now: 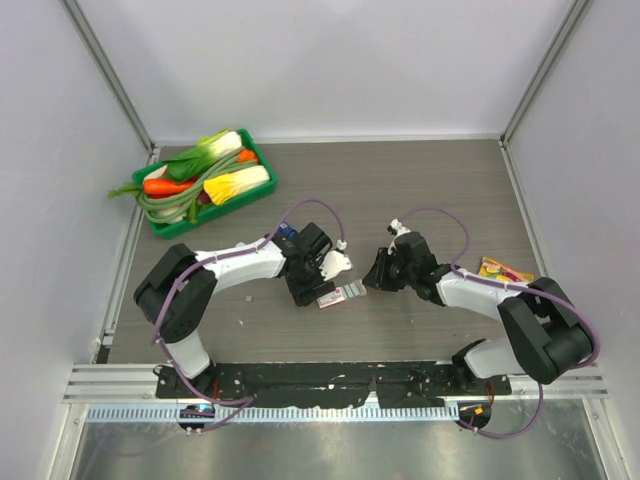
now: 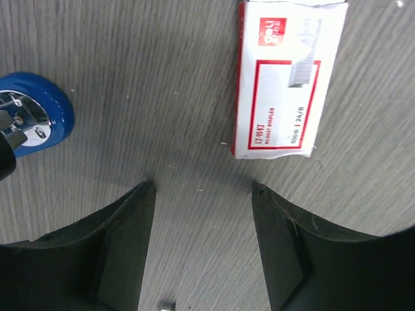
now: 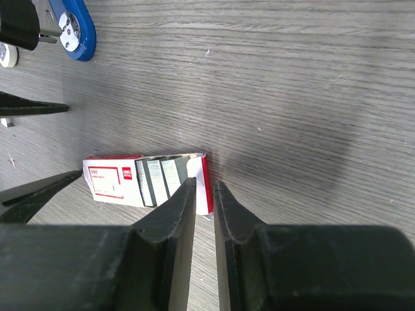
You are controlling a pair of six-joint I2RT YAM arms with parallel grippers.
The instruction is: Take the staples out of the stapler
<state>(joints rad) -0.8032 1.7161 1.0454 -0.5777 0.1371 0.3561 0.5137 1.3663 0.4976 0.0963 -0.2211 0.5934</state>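
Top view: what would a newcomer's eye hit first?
The green tray of bright vegetables in the far left corner. Then the red-and-white staple box in the middle: left end effector open near it, right end effector nearly closed at its red end.

Left arm (image 1: pixel 235 263) and right arm (image 1: pixel 475 292) are bent inward, wrists pitched downward. Left end effector (image 2: pixel 202 188): fingers set wide apart. Right end effector (image 3: pixel 204 184): fingers drawn nearly together, narrow slit between.

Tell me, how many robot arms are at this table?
2. The left arm reaches in from the near left edge; the right arm reaches in from the near right. Both end beside the small red-and-white box.
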